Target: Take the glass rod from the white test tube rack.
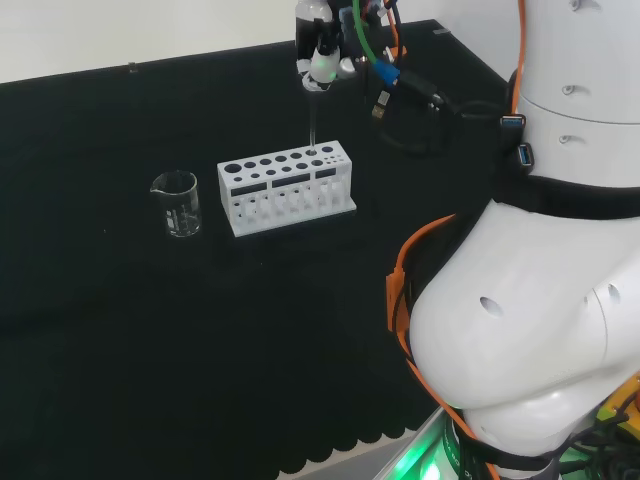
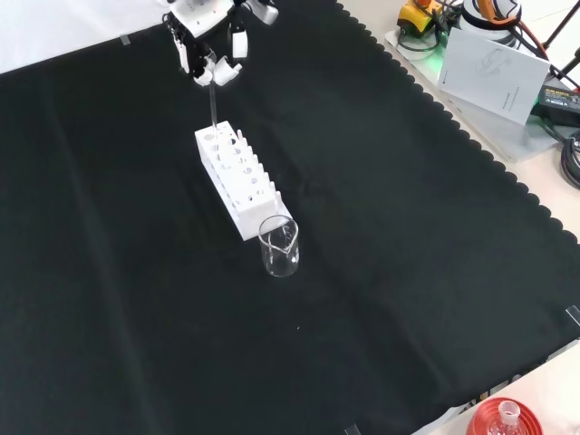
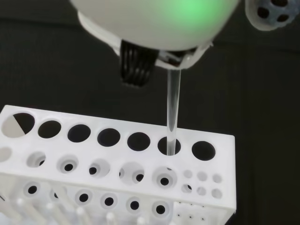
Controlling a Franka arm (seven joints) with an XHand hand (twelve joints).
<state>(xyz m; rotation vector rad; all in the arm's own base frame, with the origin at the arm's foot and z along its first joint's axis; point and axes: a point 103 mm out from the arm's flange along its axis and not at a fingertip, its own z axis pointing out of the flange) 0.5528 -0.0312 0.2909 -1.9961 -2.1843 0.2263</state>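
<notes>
The white test tube rack (image 1: 286, 187) (image 2: 237, 178) (image 3: 117, 159) stands on the black cloth. A thin clear glass rod (image 1: 312, 122) (image 2: 213, 107) (image 3: 173, 112) rises upright from a hole near one end of the rack, its lower tip still inside that hole. The black and white hand (image 1: 322, 55) (image 2: 214, 41) (image 3: 154, 28) hangs directly above the rack with its fingers pinched on the rod's upper end.
A small clear glass beaker (image 1: 178, 204) (image 2: 280, 246) stands just beyond the rack's other end. Papers and cables (image 2: 494, 59) lie off the cloth at the front view's top right. The arm's white links (image 1: 540, 250) take up the head view's right.
</notes>
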